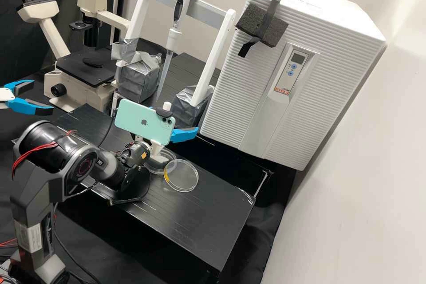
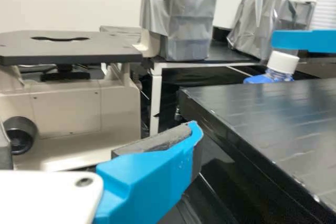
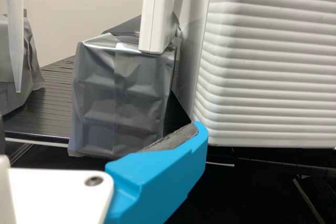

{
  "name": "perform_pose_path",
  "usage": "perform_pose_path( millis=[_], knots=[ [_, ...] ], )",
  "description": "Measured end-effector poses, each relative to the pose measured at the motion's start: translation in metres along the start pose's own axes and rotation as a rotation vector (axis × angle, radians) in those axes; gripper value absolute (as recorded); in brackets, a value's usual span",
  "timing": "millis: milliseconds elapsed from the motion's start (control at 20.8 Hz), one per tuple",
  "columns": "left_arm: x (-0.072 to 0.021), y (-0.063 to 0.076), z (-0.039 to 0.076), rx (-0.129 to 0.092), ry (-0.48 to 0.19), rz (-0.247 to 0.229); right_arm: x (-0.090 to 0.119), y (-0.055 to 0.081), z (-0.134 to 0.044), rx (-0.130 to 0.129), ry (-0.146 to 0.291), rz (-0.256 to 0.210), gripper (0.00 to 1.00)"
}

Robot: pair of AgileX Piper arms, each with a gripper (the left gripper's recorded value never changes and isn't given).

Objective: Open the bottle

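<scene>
**Bottle capped, both jaws released**

Left jaws: I am holding them out off the desk's (image 1: 199, 217) left side, in front of the microscope (image 1: 75, 66) and well apart from the bottle (image 1: 167, 106). They are released. The two blue fingers (image 1: 27, 105) are standing wide apart with nothing between them. From my left wrist, one finger (image 2: 152, 171) is showing its grey pad bare.

Right jaws: I am hanging them over the desk's far part, behind the mint-green phone (image 1: 144, 120) that is sitting above my right wrist. One finger (image 1: 184, 134) is sticking out past the phone's right edge. From my right wrist, that finger (image 3: 157, 182) is lying with a bare pad, facing a taped block (image 3: 123, 98) and the ribbed white machine (image 3: 268, 56). They are released and gripping nothing.

Bottle: it is leaning to one side at the desk's far edge with its white cap (image 2: 283, 60) on. From above, the cap is hidden behind the phone, in front of the taped block (image 1: 188, 104) at the right foot of the white stand (image 1: 213, 53). From my left wrist, a right finger (image 2: 304, 40) is crossing just above the cap. Whether it is touching, I cannot tell.

Also noting: two clear petri dishes (image 1: 181, 175) are lying just beside each other on the desk near my right wrist. A pipette (image 1: 171, 44) is hanging from the stand.
</scene>
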Motion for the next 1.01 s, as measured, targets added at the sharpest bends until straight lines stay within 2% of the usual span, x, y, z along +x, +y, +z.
perform_pose_path(
  millis=[384, 576, 720, 1008],
  knots=[
    [0.0008, 0.000, 0.001, 0.002, -0.006, -0.002, 0.000, 0.000, 0.000, 0.000, 0.000, 0.000, 1.00],
    [0.0021, -0.001, 0.004, 0.004, -0.021, -0.005, -0.015, -0.002, -0.003, 0.010, 0.005, -0.011, 1.00],
    [0.0025, -0.001, 0.006, 0.004, -0.028, -0.007, -0.026, -0.011, -0.011, 0.035, 0.034, -0.042, 1.00],
    [0.0029, -0.002, 0.007, 0.005, -0.035, -0.010, -0.032, -0.027, -0.019, 0.042, 0.062, -0.103, 1.00]
  ],
)
